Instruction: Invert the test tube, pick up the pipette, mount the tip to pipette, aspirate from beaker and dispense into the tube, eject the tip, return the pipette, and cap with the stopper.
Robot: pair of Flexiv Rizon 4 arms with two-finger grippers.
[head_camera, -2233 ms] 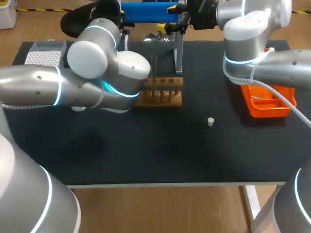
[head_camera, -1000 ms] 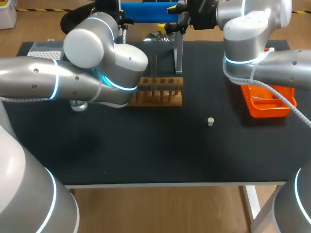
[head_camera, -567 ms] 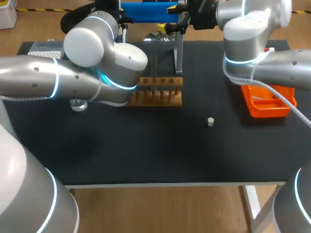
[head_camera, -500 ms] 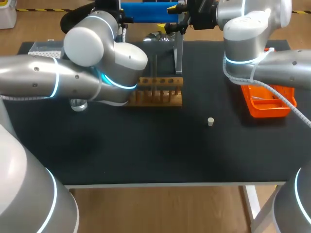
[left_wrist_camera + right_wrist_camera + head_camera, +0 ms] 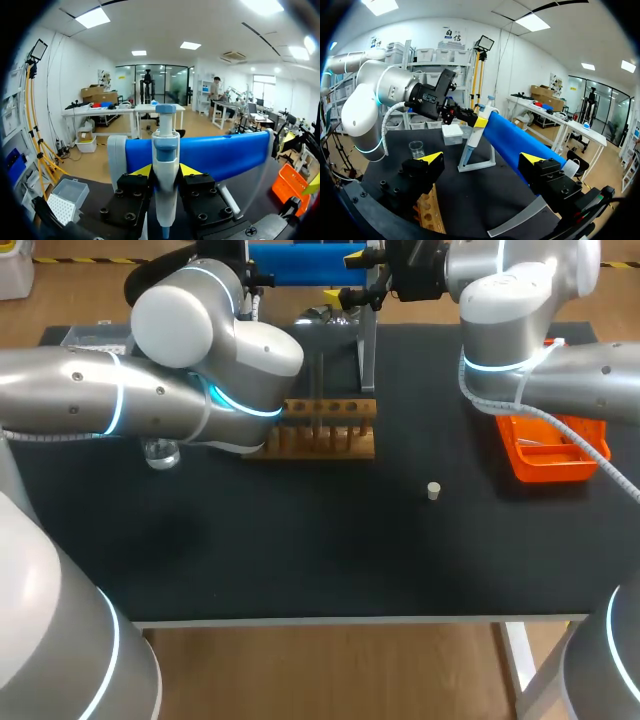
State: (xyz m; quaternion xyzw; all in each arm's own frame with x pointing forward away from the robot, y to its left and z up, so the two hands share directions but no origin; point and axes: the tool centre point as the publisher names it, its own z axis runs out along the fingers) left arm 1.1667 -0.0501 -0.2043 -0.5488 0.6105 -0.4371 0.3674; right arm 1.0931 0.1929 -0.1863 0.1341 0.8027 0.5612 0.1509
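While the pipette [image 5: 165, 145] stands upright in the left wrist view, the left pincer [image 5: 165, 170] is clamped on its body, one yellow tip against each side. Seen from the right wrist view, it hangs at the grey stand [image 5: 477, 161] by the far edge of the desk [image 5: 320, 550], with a blue bar [image 5: 225, 155] running just behind it. Nearer the front, the wooden rack [image 5: 325, 430] sits beside the stand, and the beaker [image 5: 160, 452] shows from under the left arm [image 5: 100, 405]. A white tip box [image 5: 67, 200] lies at the far left corner. Well apart on the bare cloth sits the stopper [image 5: 433, 490], with the orange tray [image 5: 520, 465] off to its right. By the blue bar, the right pincer [image 5: 482, 159] hangs with its fingers wide apart, gripping nothing.
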